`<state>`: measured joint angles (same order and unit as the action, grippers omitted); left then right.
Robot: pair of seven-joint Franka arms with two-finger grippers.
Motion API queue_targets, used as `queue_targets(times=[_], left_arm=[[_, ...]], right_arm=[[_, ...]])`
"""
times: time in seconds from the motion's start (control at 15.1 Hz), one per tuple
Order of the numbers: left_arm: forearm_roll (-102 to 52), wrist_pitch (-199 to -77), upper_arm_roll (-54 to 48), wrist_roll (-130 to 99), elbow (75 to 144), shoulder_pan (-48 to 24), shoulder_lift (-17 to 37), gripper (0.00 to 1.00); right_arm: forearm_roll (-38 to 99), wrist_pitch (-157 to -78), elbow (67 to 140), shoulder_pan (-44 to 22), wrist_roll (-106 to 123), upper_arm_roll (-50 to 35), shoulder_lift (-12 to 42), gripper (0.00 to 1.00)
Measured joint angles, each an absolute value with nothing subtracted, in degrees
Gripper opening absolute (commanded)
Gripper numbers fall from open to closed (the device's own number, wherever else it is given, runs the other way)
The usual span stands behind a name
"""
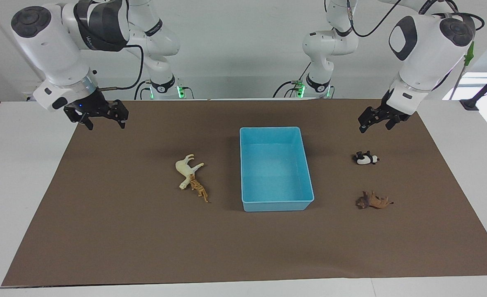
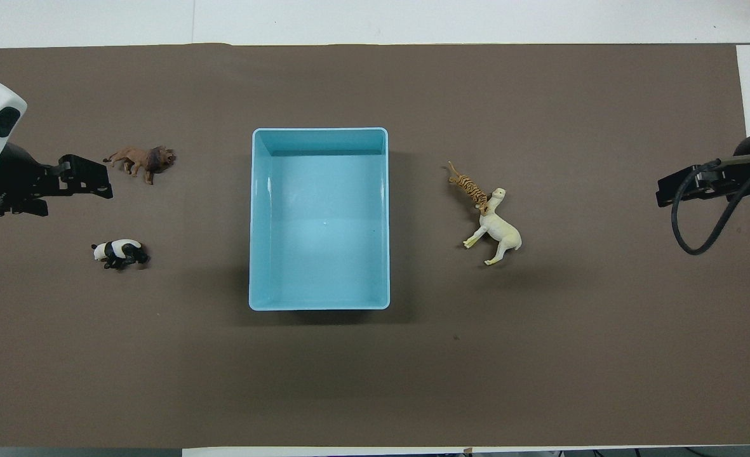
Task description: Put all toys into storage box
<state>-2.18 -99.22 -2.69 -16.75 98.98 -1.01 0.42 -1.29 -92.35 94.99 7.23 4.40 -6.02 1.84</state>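
Toys all lie on the brown mat (image 1: 103,231), none in the storage box (image 1: 276,205) at mid-table. Left gripper (image 1: 375,121), fingers apart & empty, hangs high over the mat at the end where the panda (image 1: 366,159) & brown animal (image 1: 373,201) lie. Right gripper (image 1: 103,119), spread & empty too, hangs at its own end, well apart from the llama (image 1: 187,169) w/ tiger (image 1: 198,190) touching it.

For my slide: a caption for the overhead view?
Empty storage box mid-mat, four toys outside it, both grippers raised at the mat's ends.
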Motion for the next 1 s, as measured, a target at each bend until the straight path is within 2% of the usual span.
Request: queue_targets(times=[0.2,0.4,0.73,0.86,1.0], left_arm=[[-1.6,-102.9,-2.5,-27.5,100.8,-0.3,0.8,1.00],[0.0,-105.8,-2.4,-37.1,101.2,0.8,3.2,1.00],[0.6,-115.7,-0.9,-56.9,98.9,1.2,12.2,1.00],[0.6,-120.0,-0.5,-61.9,99.1,1.7,15.3,1.00],[0.6,-123.3,-0.5,-65.5,99.5,2.0,17.9,1.00]], right_arm=[[-0.7,-94.1,95.1,5.8,5.0,-6.5,2.6,1.00],[-0.6,-99.8,95.5,1.2,5.0,-6.7,6.4,1.00],[-0.8,-112.5,96.9,-4.9,11.8,-6.8,14.8,1.00],[-0.8,-117.0,98.7,-5.9,15.3,-6.8,16.4,1.00],[-0.8,-118.3,101.6,-6.6,16.8,-6.8,16.6,1.00]])
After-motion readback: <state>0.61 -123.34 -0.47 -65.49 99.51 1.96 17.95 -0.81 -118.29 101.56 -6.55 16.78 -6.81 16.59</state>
